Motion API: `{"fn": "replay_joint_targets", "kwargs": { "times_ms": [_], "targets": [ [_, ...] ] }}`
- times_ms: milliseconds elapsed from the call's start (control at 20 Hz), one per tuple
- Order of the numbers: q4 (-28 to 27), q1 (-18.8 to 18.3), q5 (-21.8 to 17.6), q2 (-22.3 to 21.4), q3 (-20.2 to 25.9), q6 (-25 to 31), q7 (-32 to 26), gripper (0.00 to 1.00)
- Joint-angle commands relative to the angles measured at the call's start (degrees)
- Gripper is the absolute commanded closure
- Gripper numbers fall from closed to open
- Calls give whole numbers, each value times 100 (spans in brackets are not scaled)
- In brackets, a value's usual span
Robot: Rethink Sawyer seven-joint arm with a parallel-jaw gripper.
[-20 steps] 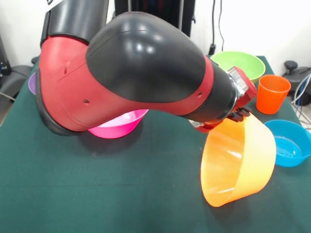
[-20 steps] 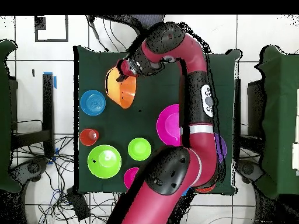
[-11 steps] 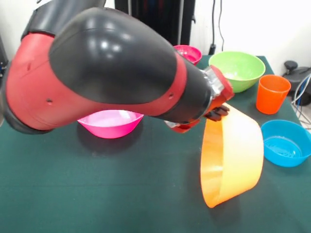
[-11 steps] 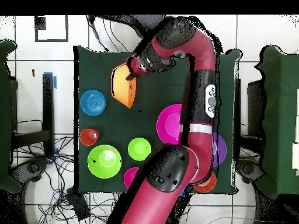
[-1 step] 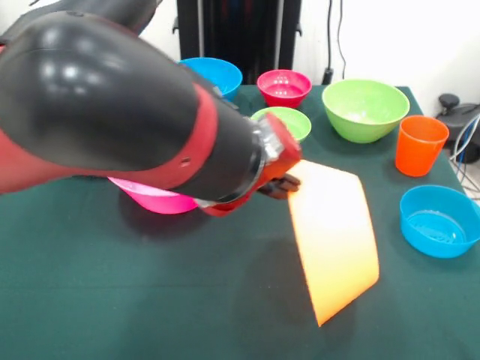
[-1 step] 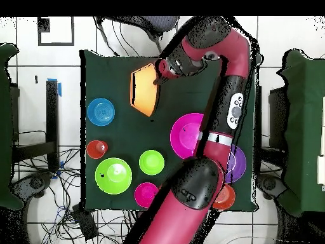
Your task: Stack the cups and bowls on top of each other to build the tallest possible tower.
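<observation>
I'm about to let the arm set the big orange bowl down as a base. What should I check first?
1. Grip on the large orange bowl: the gripper sits at its rim; ok, though whether the clamp is firm, cannot tell.
2. Bowl turned rim down: not ok, it hangs tilted on edge.
3. Bare cloth beneath the bowl on the table: ok.
4. Distance to the blue bowl beside it: apart, ok.
5. Arm over the pink bowl: it covers much of that bowl in the front view; contact cannot tell.
6. Orange cup upright and untouched: ok.
</observation>
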Motion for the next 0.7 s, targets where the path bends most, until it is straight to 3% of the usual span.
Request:
{"fn": "replay_joint_targets", "kwargs": {
  "times_ms": [50, 400, 600, 650, 700],
  "targets": [
    [-483, -174, -2657, 828, 1700, 304, -2774, 100],
    [-797, -411, -4875, 1045, 3468, 477, -3687, 100],
    [-830, -472, -5593, 1060, 3948, 291, -4072, 100],
    [-823, -505, -5922, 1078, 4187, 272, -4182, 0],
    [-798, -506, -5903, 1068, 4148, 217, -4183, 0]
  ]
}}
